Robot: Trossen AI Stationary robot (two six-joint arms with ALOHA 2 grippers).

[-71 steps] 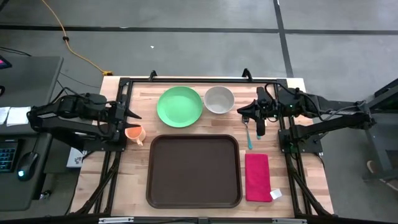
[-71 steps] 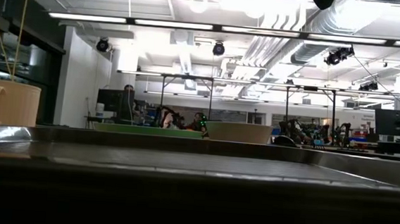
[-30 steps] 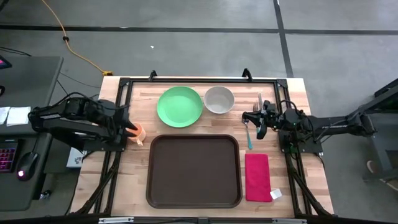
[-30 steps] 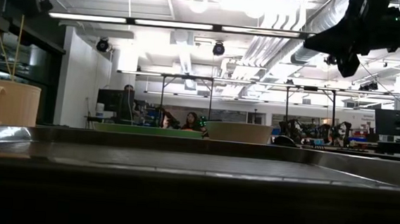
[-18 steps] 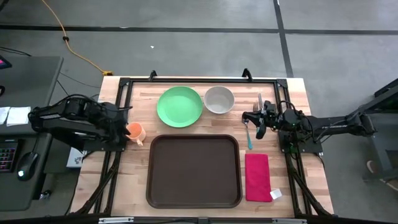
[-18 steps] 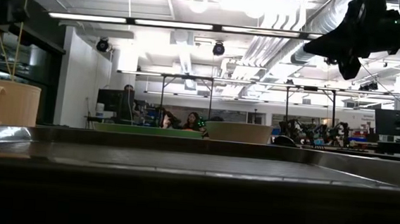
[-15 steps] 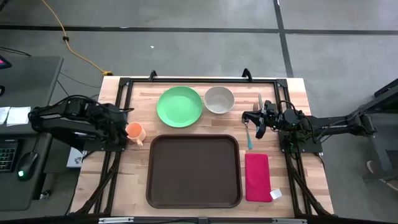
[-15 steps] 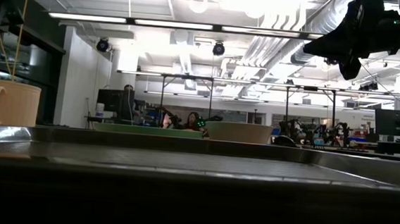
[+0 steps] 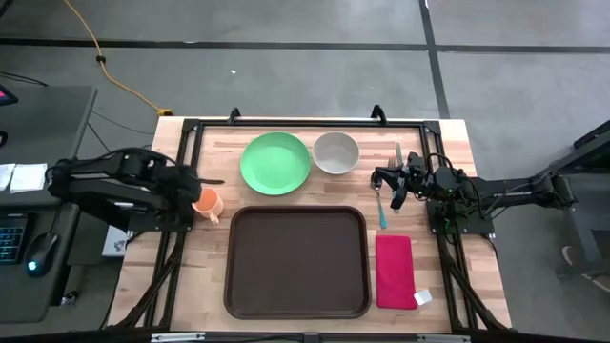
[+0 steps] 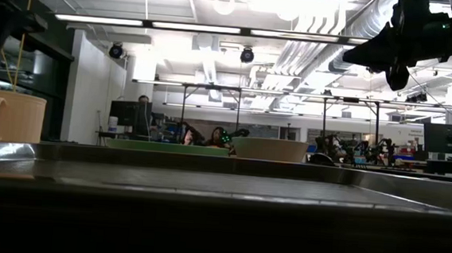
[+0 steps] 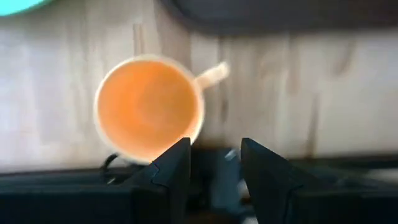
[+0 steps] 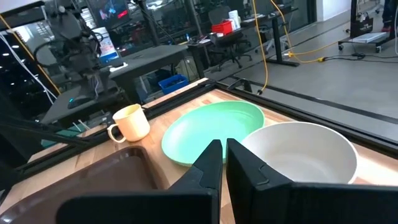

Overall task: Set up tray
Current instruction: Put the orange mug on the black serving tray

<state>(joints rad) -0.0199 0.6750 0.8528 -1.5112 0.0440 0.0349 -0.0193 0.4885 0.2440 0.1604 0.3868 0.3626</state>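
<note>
**Left gripper parted above the orange cup; right gripper pressed nearly shut over the spoon**

The tray (image 9: 296, 262) lies flat in the near middle of the wooden table (image 9: 448, 133), with nothing on it. Neither arm touches it. Behind it sit the green plate (image 9: 275, 163) and, just to that plate's right, the white bowl (image 9: 335, 152). The red napkin (image 9: 395, 272) lies just beside the tray's right edge, and a teal spoon (image 9: 381, 205) lies on the wood between the bowl and the napkin.

The left gripper (image 11: 213, 163) is at the table's left edge, looking straight down on the orange cup (image 11: 149, 107). Its two fingers (image 11: 171, 168) stand moderately apart, with a clear gap between them, and hold nothing. The cup sits just off the fingertips, its rim near one finger in the wrist picture, but whether they touch cannot be told. The cup stands upright on the wood, handle pointing toward the tray's corner, just left of the tray in the overhead view.

The right gripper (image 9: 396, 187) hangs above the spoon's upper end, to the right of the bowl. In its wrist view its fingers (image 12: 208, 165) are almost together, only a thin slit between them, and nothing is clamped there. It is raised off the table, clear of bowl and plate.
</note>
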